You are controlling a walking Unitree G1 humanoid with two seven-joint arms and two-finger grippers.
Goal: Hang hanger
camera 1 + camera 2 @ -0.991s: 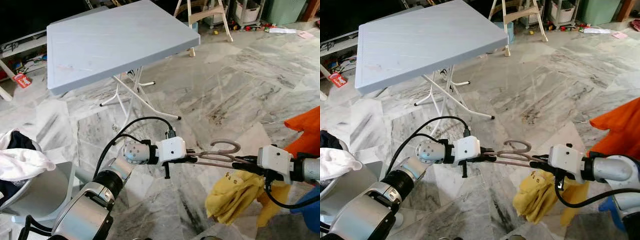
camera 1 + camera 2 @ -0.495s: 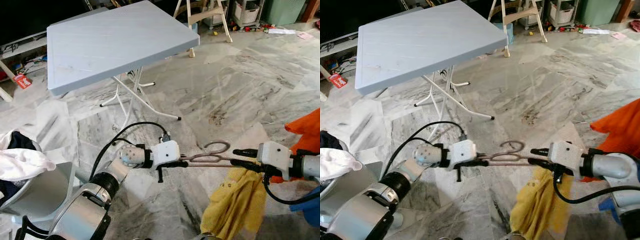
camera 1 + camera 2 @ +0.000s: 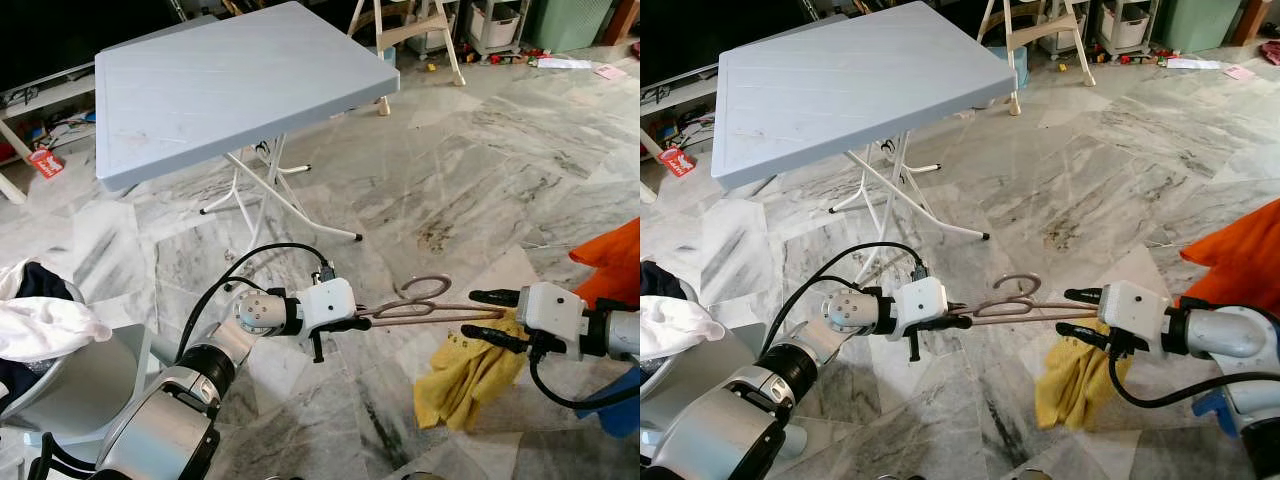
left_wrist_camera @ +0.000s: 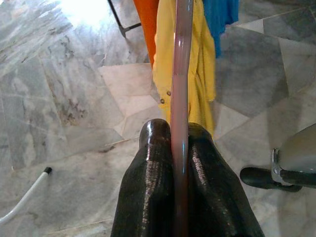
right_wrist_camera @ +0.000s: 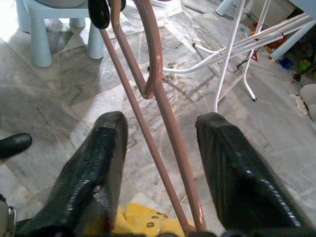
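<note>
The left gripper (image 3: pixel 366 318) is clamped on one end of the brownish-pink wire hanger (image 3: pixel 425 303), held level above the marble floor (image 3: pixel 450 180). The right gripper (image 3: pixel 487 318) stands spread around its other end, apparently without touching, above a yellow garment (image 3: pixel 465 372).

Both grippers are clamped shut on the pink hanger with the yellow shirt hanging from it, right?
Not quite. The left gripper is shut on the pink hanger, but the right gripper is open, its fingers either side of the wires; the right wrist view shows this. The yellow shirt does not hang from it either.
</note>
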